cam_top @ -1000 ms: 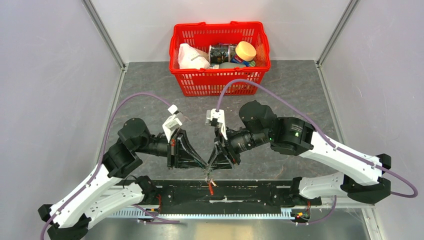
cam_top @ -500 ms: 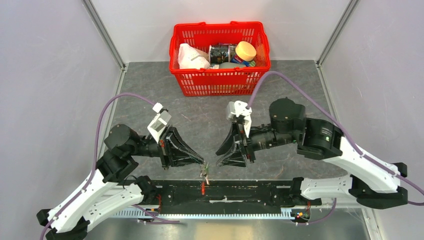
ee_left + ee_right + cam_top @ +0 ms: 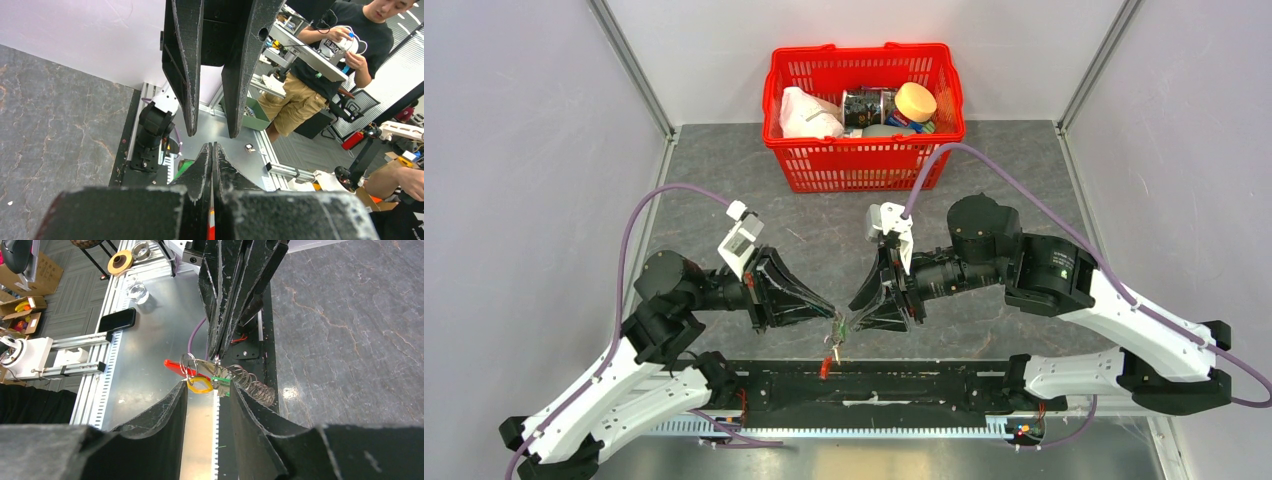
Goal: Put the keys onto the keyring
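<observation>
Running along the near edge of the grey marbled tabletop (image 3: pixel 1024 190), a black metal rail (image 3: pixel 924 385) sits between the two arm bases. Just above its middle hangs the keyring (image 3: pixel 825 367), a bright red oval loop with thin metal rings, lowest in a small dangling bunch. The keys (image 3: pixel 835 335) hang directly over it, small, flat and metallic.

The right wrist view shows the bunch more closely: a brass-coloured key head (image 3: pixel 199 386), a green-headed key (image 3: pixel 220 380) to its right, and a silvery coiled spring (image 3: pixel 250 385) trailing off further right, with the red loop on the left.

The left gripper (image 3: pixel 829 317) reaches in from the left with its jaws pressed together, and the bunch hangs from their tips. Exactly which part is pinched is too small to tell. A sliver of red shows in the seam between its fingers in the left wrist view.

The right gripper (image 3: pixel 852 318) faces it from the right, tip to tip, with its jaws apart. Its two black fingers (image 3: pixel 170 425) flank the bunch. Whether they touch the bunch cannot be told.

Far across the table, against the back wall, stands a red plastic mesh basket (image 3: pixel 864 165). It holds a white bag (image 3: pixel 809 115), a dark can (image 3: pixel 864 105) and a yellow-lidded jar (image 3: pixel 915 101).
</observation>
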